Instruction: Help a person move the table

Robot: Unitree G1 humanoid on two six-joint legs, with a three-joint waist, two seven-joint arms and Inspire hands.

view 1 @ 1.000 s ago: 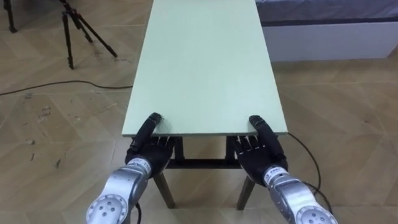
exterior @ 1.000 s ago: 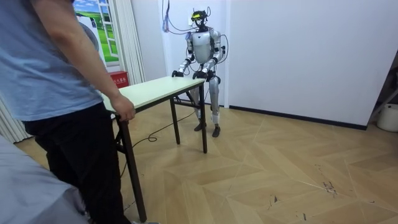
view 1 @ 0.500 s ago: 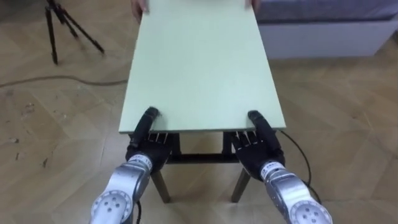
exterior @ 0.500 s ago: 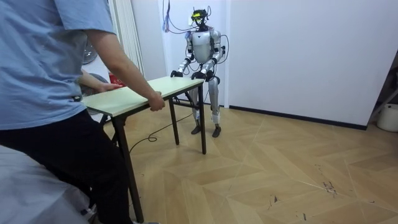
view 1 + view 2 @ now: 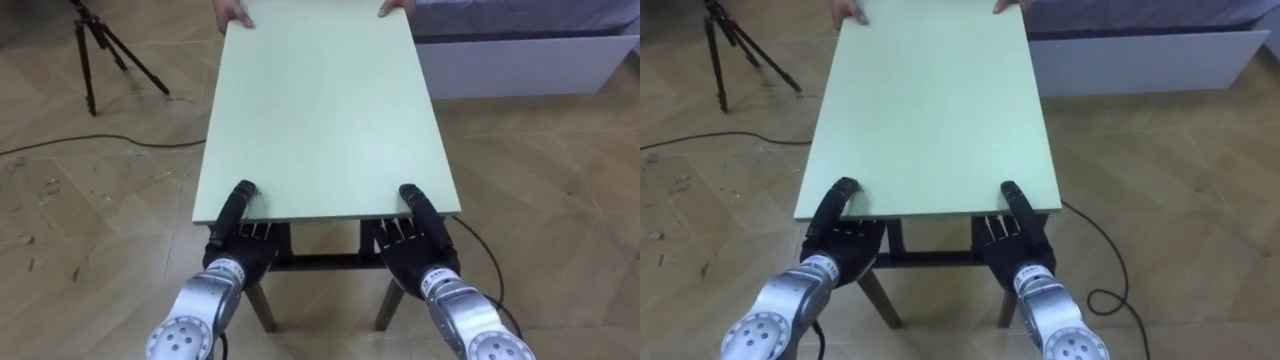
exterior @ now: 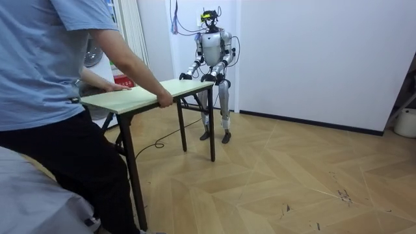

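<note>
— Where is the table (image 5: 320, 110)?

— It is right in front of the robot. The top is pale green and long. It runs from the robot's hands out to the far end.

— What are the robot's hands doing?

— The left hand (image 5: 238, 235) grips the near edge at the left corner. The right hand (image 5: 415, 235) grips the near edge at the right corner. On each one the thumb lies on top of the table and the fingers are curled under the edge.

— Who is at the far end?

— A person (image 6: 58, 97). From the robot's head you see just the person's two hands, one (image 5: 232, 12) on the far left corner and one (image 5: 397, 8) on the far right corner.

— What else do you see from the head?

— A black tripod (image 5: 100, 50) on the wood floor (image 5: 80, 230), far to the left. A low white bed (image 5: 530, 60) is far to the right.

— And from the room view?

— You see the whole robot. It stands upright at one short end of the table, close to a white wall (image 6: 312, 52). The person in a blue shirt stands at the other end, leaning in, with both arms stretched out to the table. You see the dark table legs (image 6: 130, 169) too.
</note>
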